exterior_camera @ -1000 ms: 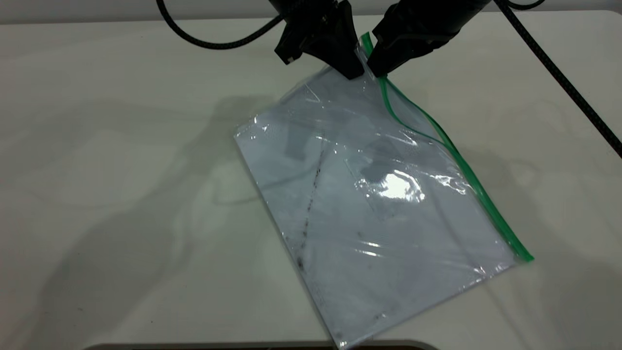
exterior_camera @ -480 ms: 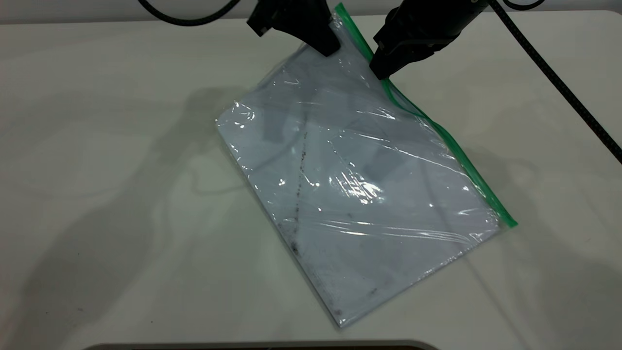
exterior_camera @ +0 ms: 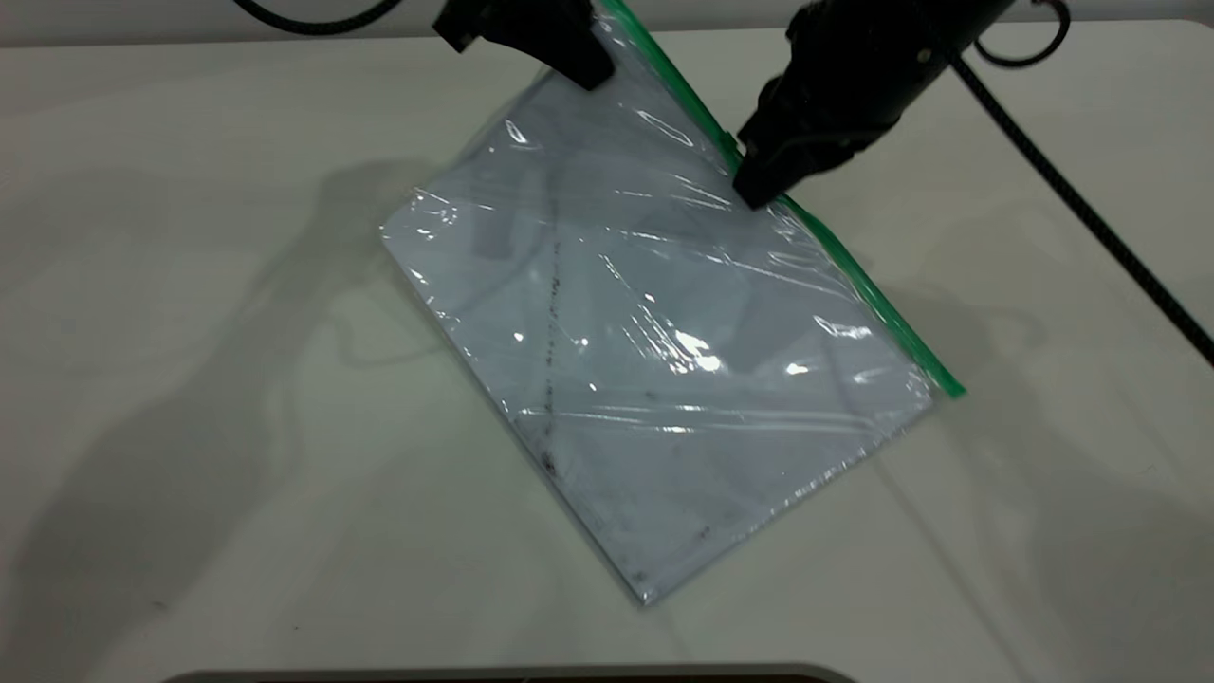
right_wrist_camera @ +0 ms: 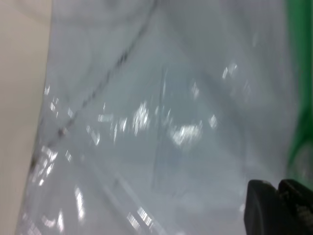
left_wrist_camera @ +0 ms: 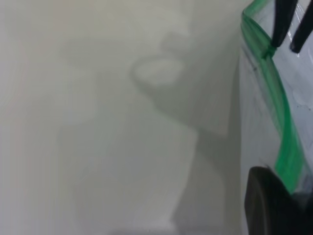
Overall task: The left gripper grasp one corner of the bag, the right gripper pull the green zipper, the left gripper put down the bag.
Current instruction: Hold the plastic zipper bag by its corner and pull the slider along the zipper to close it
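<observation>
Bag first: the flat clear plastic pouch with a white sheet inside and a dark diagonal smudge, the bag (exterior_camera: 654, 351), lay tilted, its far end lifted off the pale table (exterior_camera: 190, 379) and its near clear corner resting on it; along its right long edge ran the thin bright green zipper (exterior_camera: 854, 275), taut from the lifted end down to the low corner.

We saw the left gripper (exterior_camera: 583, 66), a black two-fingered claw, clamped on the corner of the bag (exterior_camera: 612, 24) where the green strip ends, holding it high at the exterior view's top edge; the right gripper (exterior_camera: 754, 190), a like black claw with a braided cable, sat partway down the green strip with its fingers drawn close together on it; we judged it pinched on the strip, though we could not make out the slider tab itself.

We judged the risks thus: thin film in the left claw could slip free if the right pulled hard, dropping the bag; if the right claw gripped only the strip and not the slider, it would drag the whole bag and leave the zipper unmoved; a pull off the strip's line could buckle the film and jam the slider.
</observation>
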Robot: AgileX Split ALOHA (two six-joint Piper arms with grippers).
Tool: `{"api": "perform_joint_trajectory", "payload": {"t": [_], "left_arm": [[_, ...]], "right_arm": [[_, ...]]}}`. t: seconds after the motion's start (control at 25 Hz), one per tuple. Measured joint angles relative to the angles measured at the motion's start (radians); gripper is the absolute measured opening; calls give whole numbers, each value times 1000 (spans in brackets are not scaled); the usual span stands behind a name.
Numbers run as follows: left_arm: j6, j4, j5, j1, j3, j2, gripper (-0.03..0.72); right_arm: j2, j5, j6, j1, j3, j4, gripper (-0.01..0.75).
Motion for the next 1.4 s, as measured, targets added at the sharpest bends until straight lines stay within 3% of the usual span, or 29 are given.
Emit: {"api": "perform_joint_trajectory", "payload": {"t": [0.28, 0.4, 0.68, 0.8, 0.88, 1.04, 1.16, 1.28, 1.4], "left_arm": [[-8, 0, 3, 29, -7, 0, 53], [-8, 0, 3, 30, -8, 0, 53], [6, 1, 3, 25, -8, 0, 53], [12, 18, 3, 5, -8, 0, 53], [17, 22, 3, -14, -8, 0, 53], [24, 16, 3, -39, -8, 0, 53], [29, 16, 3, -42, -8, 0, 53], [31, 16, 3, -42, -8, 0, 53], [31, 16, 3, -42, -8, 0, 53]], "right_arm": [[7, -21, 0, 0, 0, -2, 78], [7, -65, 0, 0, 0, -2, 129], [7, -109, -1, 0, -9, 1, 455], [7, -103, -1, 0, -42, 1, 547], [7, -95, -1, 0, -62, 1, 567], [8, -81, -4, 0, -74, 2, 564], [17, -72, -5, 1, -74, 2, 521], [26, -63, -5, 1, -74, 1, 421], [26, -49, -9, 1, -74, 1, 251]]}}
